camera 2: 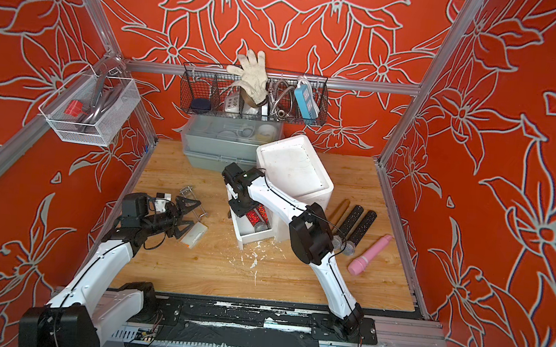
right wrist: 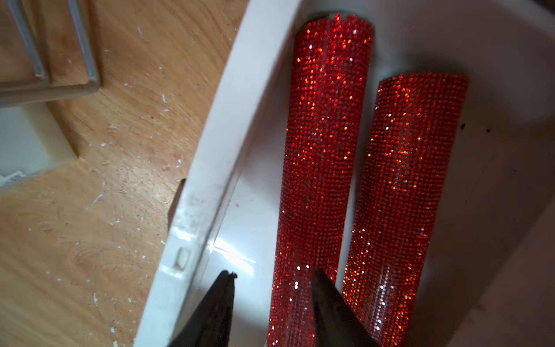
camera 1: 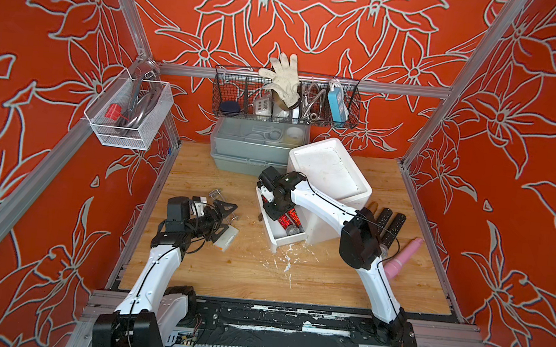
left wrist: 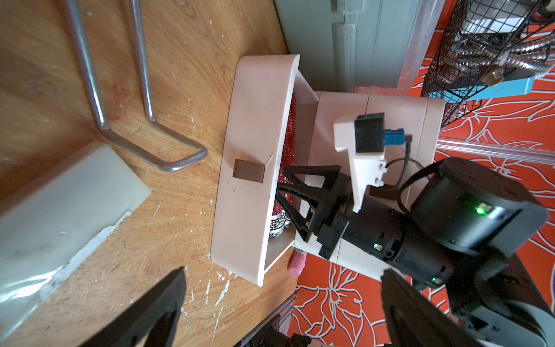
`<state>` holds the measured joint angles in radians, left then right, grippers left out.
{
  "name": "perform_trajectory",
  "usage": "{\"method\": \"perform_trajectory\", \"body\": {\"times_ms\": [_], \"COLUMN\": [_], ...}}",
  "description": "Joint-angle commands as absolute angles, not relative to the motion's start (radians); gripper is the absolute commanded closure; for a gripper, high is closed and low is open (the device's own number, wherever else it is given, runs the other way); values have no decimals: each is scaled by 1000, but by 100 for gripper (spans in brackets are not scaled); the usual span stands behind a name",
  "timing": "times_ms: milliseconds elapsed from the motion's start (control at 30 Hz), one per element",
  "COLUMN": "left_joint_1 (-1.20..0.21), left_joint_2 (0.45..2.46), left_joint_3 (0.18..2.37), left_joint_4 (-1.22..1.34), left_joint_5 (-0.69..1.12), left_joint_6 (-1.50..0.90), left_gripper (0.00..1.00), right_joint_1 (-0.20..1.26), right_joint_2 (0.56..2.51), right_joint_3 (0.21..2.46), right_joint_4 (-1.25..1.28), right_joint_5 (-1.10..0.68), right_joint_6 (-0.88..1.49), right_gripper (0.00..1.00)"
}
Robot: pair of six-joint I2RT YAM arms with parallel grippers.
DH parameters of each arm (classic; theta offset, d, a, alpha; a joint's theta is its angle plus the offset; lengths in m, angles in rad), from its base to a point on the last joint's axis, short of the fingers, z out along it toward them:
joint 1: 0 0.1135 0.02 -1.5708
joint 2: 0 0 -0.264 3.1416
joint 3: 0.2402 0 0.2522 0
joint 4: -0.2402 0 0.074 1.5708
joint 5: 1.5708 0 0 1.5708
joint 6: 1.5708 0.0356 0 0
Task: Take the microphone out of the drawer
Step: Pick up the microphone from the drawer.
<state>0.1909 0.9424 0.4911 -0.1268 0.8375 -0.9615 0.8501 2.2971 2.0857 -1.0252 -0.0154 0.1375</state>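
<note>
We had the white plastic drawer [right wrist: 228, 135] open; half-open right pincer [right wrist: 274, 272] straddled a red glittery microphone [right wrist: 321, 150]. Grip, lift undone; left pincer [camera 1: 228, 220] wide.

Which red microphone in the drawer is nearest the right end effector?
The red microphone beside the drawer's front wall; the second red microphone lies farther inside.

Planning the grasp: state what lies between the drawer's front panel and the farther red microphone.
The other red glitter microphone, seen in the right wrist view.
</note>
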Motion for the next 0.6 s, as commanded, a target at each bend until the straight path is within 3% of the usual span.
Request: {"method": "perform_trajectory", "body": {"times_ms": [0, 467, 567], "left_joint_1": [196, 197, 196], "left_joint_2": [939, 950, 952], "left_joint_3": [499, 502, 502], "left_joint_4": [-123, -107, -107], "left_joint_5": [862, 867, 868], "left_joint_6": [-946, -957, -956], "left_gripper": [0, 0, 0], "right_joint_1": [845, 841, 839], "right_joint_2": [2339, 2434, 2439], "right_joint_3": [2117, 2117, 2117], "right_joint_4": [-1056, -1055, -1051], "right_joint_5": [5, 17, 11], "right_joint_6": [121, 123, 124], "right_gripper": [53, 54, 61]}}
